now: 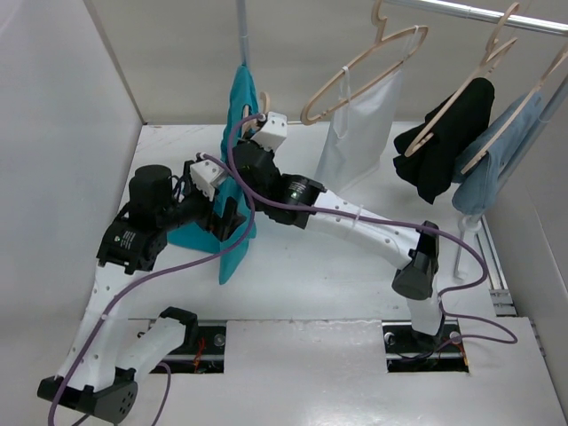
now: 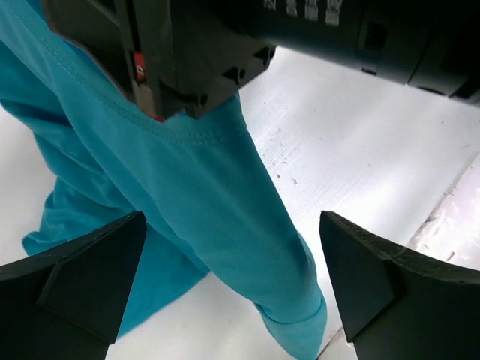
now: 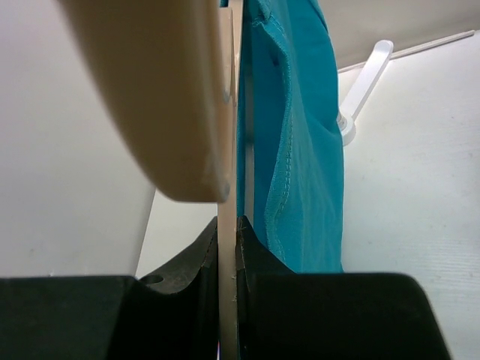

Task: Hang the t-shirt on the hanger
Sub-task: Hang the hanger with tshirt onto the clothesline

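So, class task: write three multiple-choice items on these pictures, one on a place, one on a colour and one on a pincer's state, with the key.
1. Where does the white top hang?
A) left of the t-shirt
B) between the t-shirt and the black garment
C) right of the black garment

2. What colour is the t-shirt?
A) teal
B) red
C) yellow

3. How is the left pincer?
A) shut on the t-shirt
B) shut on nothing
C) open

Key:
1 B, as the top view shows it between the two.
2 A, as every view shows teal cloth.
3 C, as its fingers stand wide apart with cloth between them.
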Controlling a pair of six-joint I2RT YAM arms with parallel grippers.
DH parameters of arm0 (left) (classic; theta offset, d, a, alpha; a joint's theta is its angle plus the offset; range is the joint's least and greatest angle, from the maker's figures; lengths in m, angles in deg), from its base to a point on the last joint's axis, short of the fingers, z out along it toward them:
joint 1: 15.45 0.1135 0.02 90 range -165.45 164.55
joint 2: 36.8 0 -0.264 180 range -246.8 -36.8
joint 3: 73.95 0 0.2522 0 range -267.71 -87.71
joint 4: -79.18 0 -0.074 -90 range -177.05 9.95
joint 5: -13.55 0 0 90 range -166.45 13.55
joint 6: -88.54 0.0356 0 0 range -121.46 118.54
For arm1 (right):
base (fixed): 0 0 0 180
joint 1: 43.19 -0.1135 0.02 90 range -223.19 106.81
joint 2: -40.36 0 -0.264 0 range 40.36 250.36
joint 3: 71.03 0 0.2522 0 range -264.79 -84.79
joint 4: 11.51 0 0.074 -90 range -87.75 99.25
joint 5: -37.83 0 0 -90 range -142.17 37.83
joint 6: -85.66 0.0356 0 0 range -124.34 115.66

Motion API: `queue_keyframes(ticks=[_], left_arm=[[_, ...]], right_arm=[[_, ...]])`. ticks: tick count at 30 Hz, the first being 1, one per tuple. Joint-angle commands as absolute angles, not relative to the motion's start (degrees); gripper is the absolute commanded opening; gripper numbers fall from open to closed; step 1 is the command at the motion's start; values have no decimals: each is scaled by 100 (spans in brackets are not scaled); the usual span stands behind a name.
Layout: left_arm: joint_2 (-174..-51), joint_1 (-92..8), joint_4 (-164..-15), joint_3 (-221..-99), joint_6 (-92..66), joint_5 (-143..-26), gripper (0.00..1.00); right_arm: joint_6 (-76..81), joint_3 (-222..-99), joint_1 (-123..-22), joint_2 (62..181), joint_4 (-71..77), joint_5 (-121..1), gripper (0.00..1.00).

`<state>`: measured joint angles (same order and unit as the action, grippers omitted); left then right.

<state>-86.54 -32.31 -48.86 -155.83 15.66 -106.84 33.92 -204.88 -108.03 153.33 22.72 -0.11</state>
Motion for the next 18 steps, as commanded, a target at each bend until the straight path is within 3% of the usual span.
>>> queue_keyframes(ticks=[1, 11, 12, 13, 14, 18], left_arm=[[-8680, -3241, -5330, -15609, 1848, -10826, 99], [-8963, -3241, -6042, -15030, 2744, -9956, 99], [-8910, -3241, -6173, -15029, 2745, -9956, 95], [-8910, -3241, -6226, -14942, 2824, -9887, 77], [-8910, -3241, -6227, -14880, 2824, -9834, 67], [-8910, -3241, -6306, -14774, 2947, -9702, 36]], right_arm=[[3513, -20528, -10858, 15207, 1632, 162, 0], [3636, -20792, -10858, 15549, 1526, 39, 0], [3636, -20792, -10858, 15602, 1526, 39, 0], [3636, -20731, -10858, 15602, 1526, -39, 0], [3636, -20731, -10858, 15602, 1526, -40, 0], [3688, -20564, -10806, 15602, 1526, -303, 0]])
